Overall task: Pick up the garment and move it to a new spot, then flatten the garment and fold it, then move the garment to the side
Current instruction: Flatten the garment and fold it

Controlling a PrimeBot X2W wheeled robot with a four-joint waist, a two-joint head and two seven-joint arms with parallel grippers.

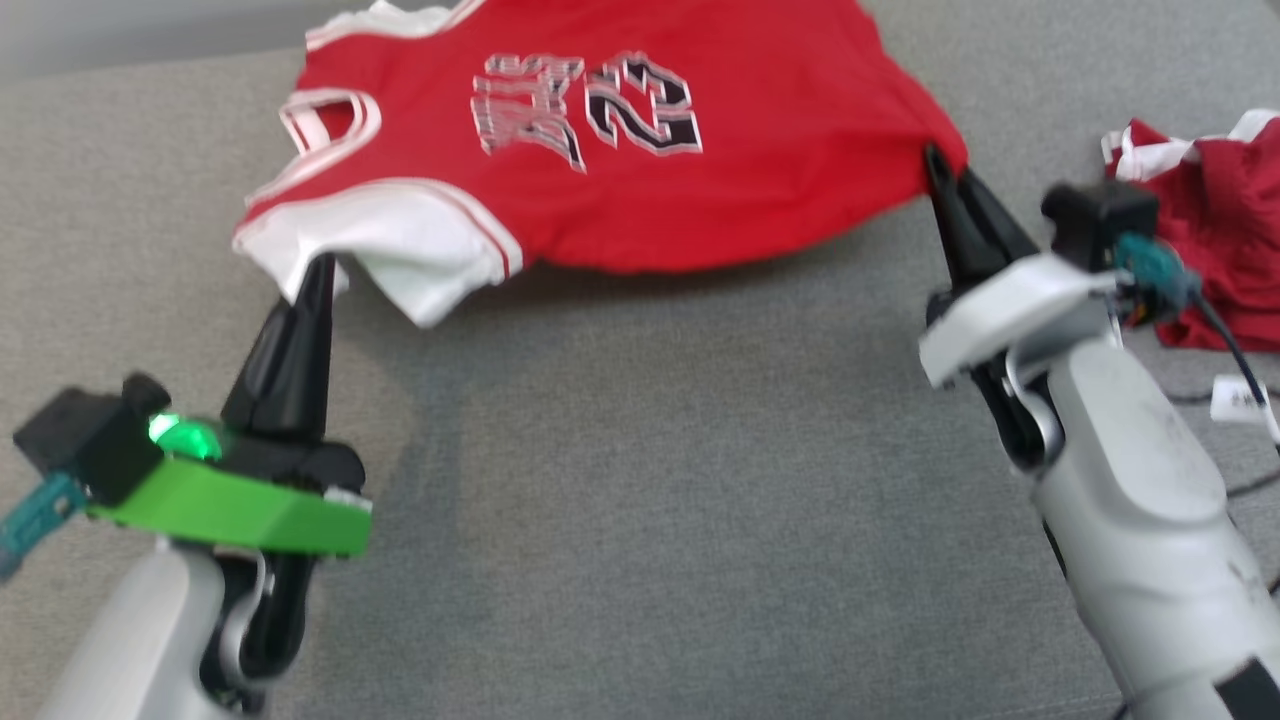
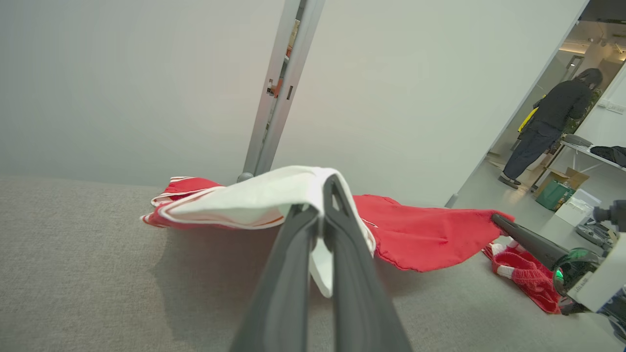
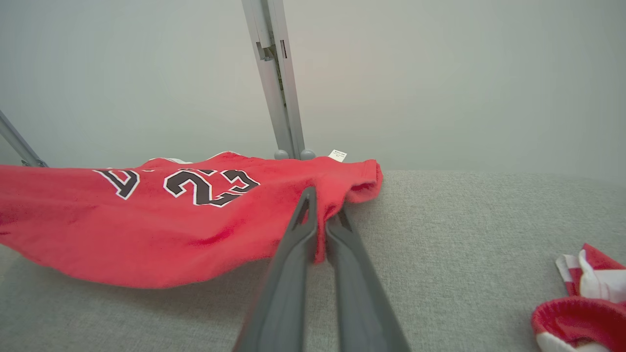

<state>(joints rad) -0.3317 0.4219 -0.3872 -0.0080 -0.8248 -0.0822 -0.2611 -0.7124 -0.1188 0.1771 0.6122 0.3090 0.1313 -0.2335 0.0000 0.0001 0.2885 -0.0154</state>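
The left gripper (image 1: pixel 322 264) has its jaws pinched on the white sleeve edge of the jersey (image 1: pixel 700 190), and the right gripper (image 1: pixel 936 158) has its jaws pinched on the red hem corner. The cloth hides only part of both sets of tips. The jersey hangs stretched between them near the far edge of the grey surface (image 1: pixel 640 480), with its top cut off in the head view. The near half of the surface lies bare. A second garment (image 1: pixel 1215 215), partly cut off, lies by the right edge.

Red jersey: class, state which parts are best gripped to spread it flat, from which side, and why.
The red jersey is best held at its two near corners, approached from the robot's side: left gripper on the white flap, right gripper on the hem corner, cloth spanning spread between.
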